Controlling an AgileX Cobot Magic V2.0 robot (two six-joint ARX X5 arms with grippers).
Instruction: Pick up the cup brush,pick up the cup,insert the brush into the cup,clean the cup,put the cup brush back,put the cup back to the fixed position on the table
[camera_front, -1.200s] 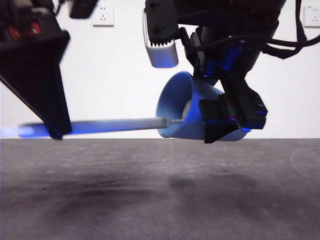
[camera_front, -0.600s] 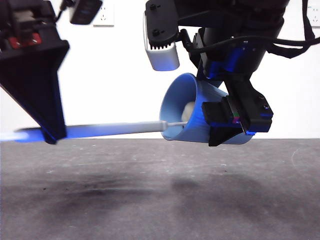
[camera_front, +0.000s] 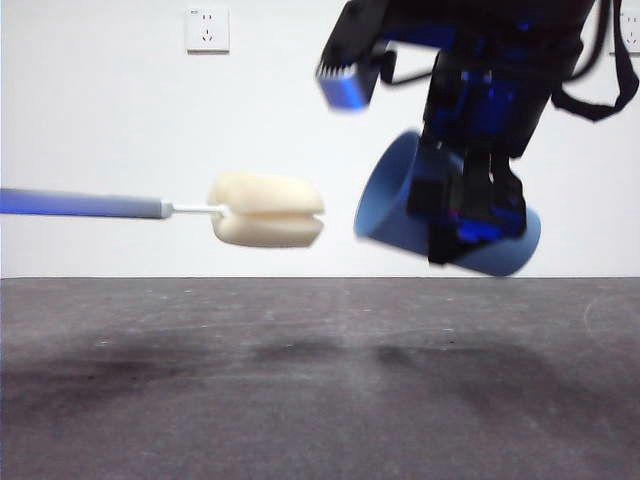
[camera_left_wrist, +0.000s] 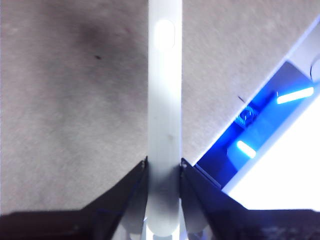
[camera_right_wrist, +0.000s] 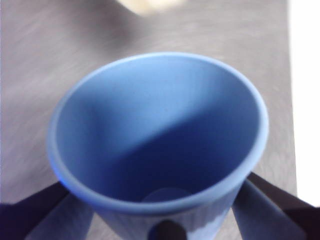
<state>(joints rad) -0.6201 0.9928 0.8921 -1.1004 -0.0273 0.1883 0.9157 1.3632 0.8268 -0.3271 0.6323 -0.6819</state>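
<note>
The cup brush's cream sponge head (camera_front: 265, 210) hangs in the air, out of the cup and a short gap to its left, with the grey handle (camera_front: 80, 203) running level to the picture's left edge. My left gripper (camera_left_wrist: 164, 167) is shut on the brush handle (camera_left_wrist: 165, 100); it is out of the front view. The blue cup (camera_front: 395, 195) is tilted, its mouth facing left toward the sponge, above the table (camera_front: 300, 400). My right gripper (camera_front: 470, 215) is shut on the cup's sides. In the right wrist view the cup (camera_right_wrist: 160, 140) is empty inside, and the sponge (camera_right_wrist: 147, 5) shows just beyond its rim.
A white wall with a socket (camera_front: 207, 28) stands behind the table. A blue-lit panel (camera_left_wrist: 260, 135) lies beside the table's edge in the left wrist view. The right arm's dark bulk (camera_front: 480, 60) fills the upper right of the front view.
The brush has been drawn out of the cup to the left, baring the sponge head. The left arm has left the front view. The cup has shifted right with the right gripper.
</note>
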